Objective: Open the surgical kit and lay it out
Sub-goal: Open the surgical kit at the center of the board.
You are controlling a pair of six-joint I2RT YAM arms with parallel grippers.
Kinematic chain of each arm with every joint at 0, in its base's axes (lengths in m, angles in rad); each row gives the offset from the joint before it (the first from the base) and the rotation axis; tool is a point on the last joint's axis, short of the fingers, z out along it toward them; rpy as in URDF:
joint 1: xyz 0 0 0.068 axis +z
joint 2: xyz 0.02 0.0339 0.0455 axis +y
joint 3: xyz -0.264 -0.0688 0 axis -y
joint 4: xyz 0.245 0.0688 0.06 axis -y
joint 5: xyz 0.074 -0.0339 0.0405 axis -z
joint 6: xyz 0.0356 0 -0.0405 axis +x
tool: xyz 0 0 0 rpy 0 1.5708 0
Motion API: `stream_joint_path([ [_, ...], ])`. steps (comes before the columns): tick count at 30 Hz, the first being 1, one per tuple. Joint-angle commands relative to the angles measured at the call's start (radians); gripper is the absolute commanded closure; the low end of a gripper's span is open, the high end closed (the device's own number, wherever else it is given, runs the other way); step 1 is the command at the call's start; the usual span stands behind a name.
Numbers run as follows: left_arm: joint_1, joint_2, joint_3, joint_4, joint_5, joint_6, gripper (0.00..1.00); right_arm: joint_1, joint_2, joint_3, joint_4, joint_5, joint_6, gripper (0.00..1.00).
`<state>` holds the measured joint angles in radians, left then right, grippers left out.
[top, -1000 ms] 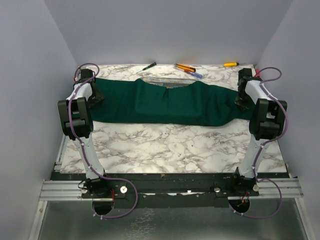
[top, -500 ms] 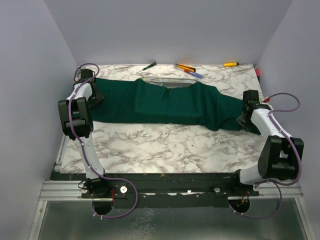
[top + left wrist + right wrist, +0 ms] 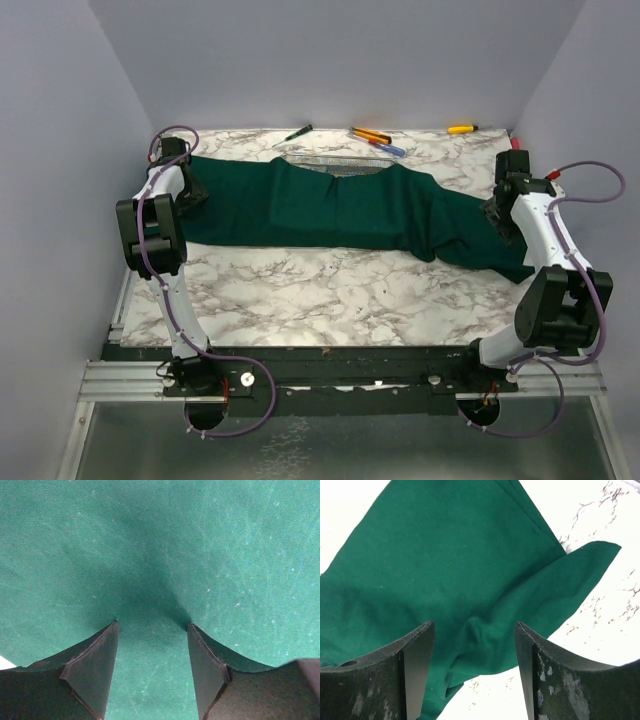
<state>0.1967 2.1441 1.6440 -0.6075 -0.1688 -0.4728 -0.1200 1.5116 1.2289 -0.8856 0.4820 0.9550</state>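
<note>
Right wrist: right end effector (image 3: 475, 625) gapes above the green cloth (image 3: 445, 555); left end effector (image 3: 153, 624) gapes close over it.

The dark green cloth wrap (image 3: 340, 205) spans the far half of the marble worktop (image 3: 330, 295), draped over the silver wire-mesh tray (image 3: 330, 160); loose screwdrivers (image 3: 370, 134) lie behind.

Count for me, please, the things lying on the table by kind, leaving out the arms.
Green cloth: 1
Wire-mesh tray, mostly covered: 1
Loose hand tools: 5 (green-handled, orange, blue, yellow, red)
Total: 7
</note>
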Motion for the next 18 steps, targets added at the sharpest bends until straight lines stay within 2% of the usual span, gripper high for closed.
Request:
stream_joint_path([
  [1, 0.009, 0.019, 0.021, 0.004, 0.017, 0.008, 0.41, -0.007, 0.025, 0.041, -0.019, 0.055, -0.038, 0.32],
  [6, 0.009, 0.036, 0.025, 0.003, 0.027, 0.007, 0.41, -0.018, 0.108, 0.008, 0.159, -0.104, -0.159, 0.37],
  [11, 0.009, 0.047, 0.03, 0.003, 0.033, 0.009, 0.41, -0.024, 0.251, 0.034, 0.237, -0.221, -0.223, 0.46],
  [18, 0.009, 0.068, 0.033, 0.003, 0.034, 0.01, 0.41, -0.057, 0.42, 0.116, 0.255, -0.319, -0.335, 0.46],
])
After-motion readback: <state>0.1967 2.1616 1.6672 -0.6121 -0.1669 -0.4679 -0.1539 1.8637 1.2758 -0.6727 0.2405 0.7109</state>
